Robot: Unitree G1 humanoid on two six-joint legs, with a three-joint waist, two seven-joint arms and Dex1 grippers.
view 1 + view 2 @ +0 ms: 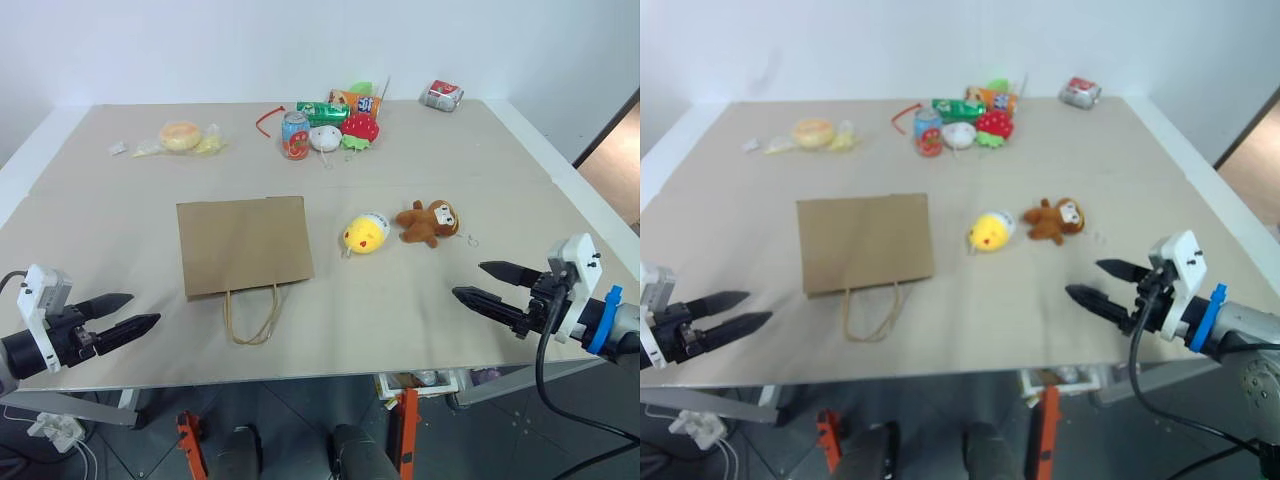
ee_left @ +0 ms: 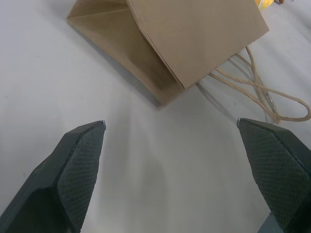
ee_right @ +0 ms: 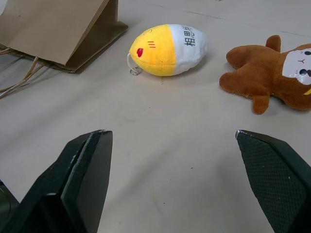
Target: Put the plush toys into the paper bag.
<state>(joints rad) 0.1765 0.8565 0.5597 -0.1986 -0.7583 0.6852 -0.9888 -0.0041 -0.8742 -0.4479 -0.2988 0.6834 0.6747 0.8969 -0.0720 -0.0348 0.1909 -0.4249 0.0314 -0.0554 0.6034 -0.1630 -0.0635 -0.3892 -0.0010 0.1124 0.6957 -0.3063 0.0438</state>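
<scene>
Nothing has gone into the paper bag (image 1: 243, 244) yet. It lies flat on the bench (image 1: 100, 200), a little toward nine o'clock of the middle, its cord handles (image 1: 252, 314) trailing toward the near edge at six o'clock. Both plush toys are out on the bench: the yellow chick (image 1: 365, 233) just beside the bag at its three o'clock, and the brown monkey (image 1: 430, 221) just beyond it, further toward three, the two close but not touching.

The left claw (image 1: 128, 315) hangs wide open with nothing in it near the six o'clock edge, toward the seven o'clock corner, aimed at the bag's near corner. The right claw (image 1: 488, 283) is also spread and empty at about four o'clock, pointing in toward the toys.

So the whole job remains, as I judge it: the bag looks collapsed and would need its mouth opened before either toy fits.

For room, the stretch between each claw and its target is bare. The clutter sits well away at twelve o'clock: a drinks can (image 1: 295, 135), a strawberry plush (image 1: 360, 127), a small white plush (image 1: 324, 138) and packets, with a bagged bun (image 1: 181, 136) toward eleven. The right claw hovers close to the bench's near corner, so there is little margin there.
</scene>
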